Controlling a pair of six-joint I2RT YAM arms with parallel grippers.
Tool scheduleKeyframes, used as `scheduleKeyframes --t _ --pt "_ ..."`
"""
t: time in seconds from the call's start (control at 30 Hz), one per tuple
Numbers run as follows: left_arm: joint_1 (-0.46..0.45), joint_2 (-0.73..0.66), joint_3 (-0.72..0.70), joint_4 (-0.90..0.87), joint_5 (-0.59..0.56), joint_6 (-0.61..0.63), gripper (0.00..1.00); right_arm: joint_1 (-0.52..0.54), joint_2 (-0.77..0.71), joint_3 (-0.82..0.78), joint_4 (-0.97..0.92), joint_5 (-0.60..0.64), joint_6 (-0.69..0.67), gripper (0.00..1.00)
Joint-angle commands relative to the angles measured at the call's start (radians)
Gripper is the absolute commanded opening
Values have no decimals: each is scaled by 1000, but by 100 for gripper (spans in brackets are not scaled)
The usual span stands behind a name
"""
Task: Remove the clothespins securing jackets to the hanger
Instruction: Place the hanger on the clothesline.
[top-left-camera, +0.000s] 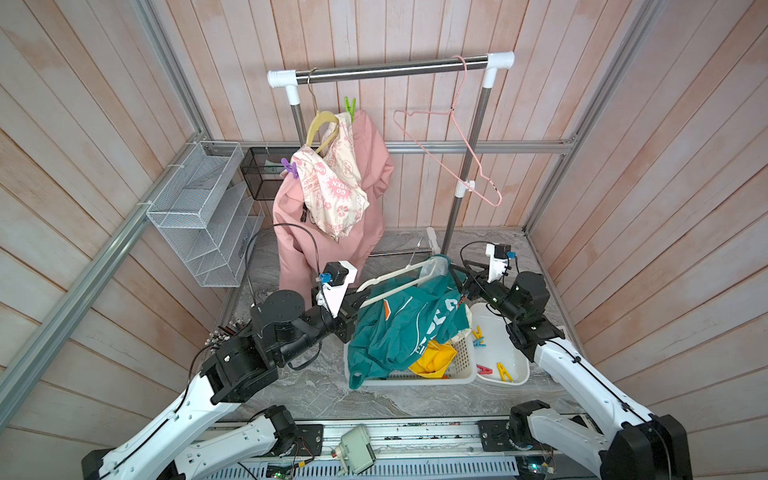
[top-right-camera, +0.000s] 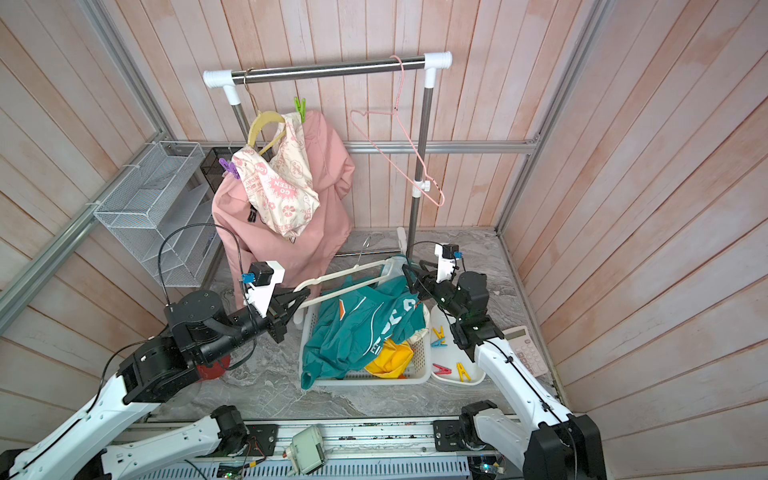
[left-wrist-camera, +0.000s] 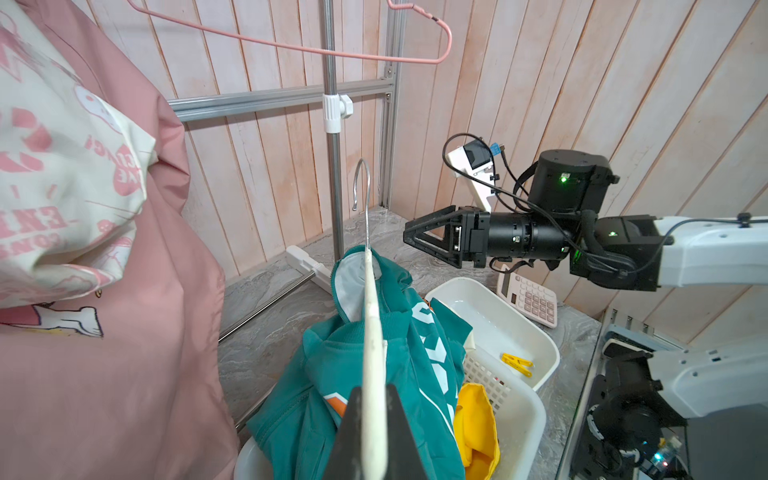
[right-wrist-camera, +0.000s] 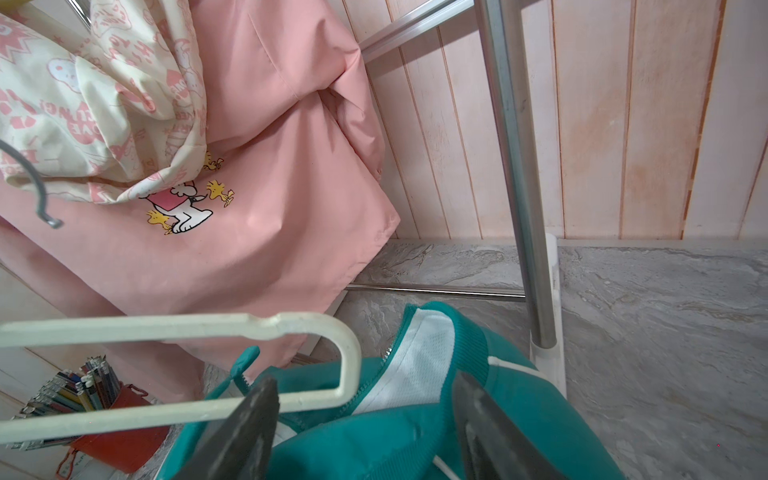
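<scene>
OK, left claw (left-wrist-camera: 374, 390) is clenched on the white hanger (left-wrist-camera: 372, 332) and holds it out roughly level over the basket (top-left-camera: 415, 380). Right claw (right-wrist-camera: 365, 380) is released, jaws partly open and gripping nothing, and hovers at the hanger's far end, just above the teal jacket (top-left-camera: 399, 328) collar.

The teal jacket is off the hanger. Most of it is slumped into the basket on top of the yellow jacket (top-left-camera: 434, 359). We see no pin on either.

The tray (top-left-camera: 505, 351) beside the basket holds four freed pins: yellow pin (top-left-camera: 478, 332), blue pin (top-left-camera: 480, 343), red pin (top-left-camera: 483, 369) and second yellow pin (top-left-camera: 503, 371).

Left to do, by our read: the pink jacket (top-left-camera: 357, 245) on the tan hanger (top-left-camera: 318, 124) up on the rack (top-left-camera: 390, 68). A green clothespin (top-left-camera: 350, 106) sits at one shoulder and a purple clothespin (top-left-camera: 291, 168) at the other. We'd call it about two-thirds done by pin count.
</scene>
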Motion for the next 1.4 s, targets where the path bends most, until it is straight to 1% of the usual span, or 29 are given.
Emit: scheduleKeyframes --t 0.0,0.13,0.23,0.33,0.47,0.63,0.8,1.1,1.2,1.37 --pt "1 -39 54 23 -65 11 0 -9 -18 -24 3 42 -14 68" --pt "2 -43 57 90 -125 53 0 -13 -20 -40 -9 68 -20 68" --pt "2 -30 37 179 -205 92 0 -15 -16 -42 -31 84 -28 68" --pt "2 11 39 263 -309 125 0 -16 -13 -46 -50 102 -43 68" --pt "2 62 52 393 -350 197 0 -16 -11 -46 -73 121 -62 68" --pt "2 157 138 468 -413 278 0 -17 -12 -55 -83 125 -68 68" --pt "2 229 171 594 -489 391 0 -17 -14 -62 -82 125 -70 68" --pt "2 342 241 782 -502 538 0 -20 9 -61 -86 136 -88 68" --pt "2 376 269 830 -492 572 0 -19 19 -61 -98 160 -103 68" --pt "2 437 327 896 -474 636 0 -22 27 -65 -102 167 -120 68"
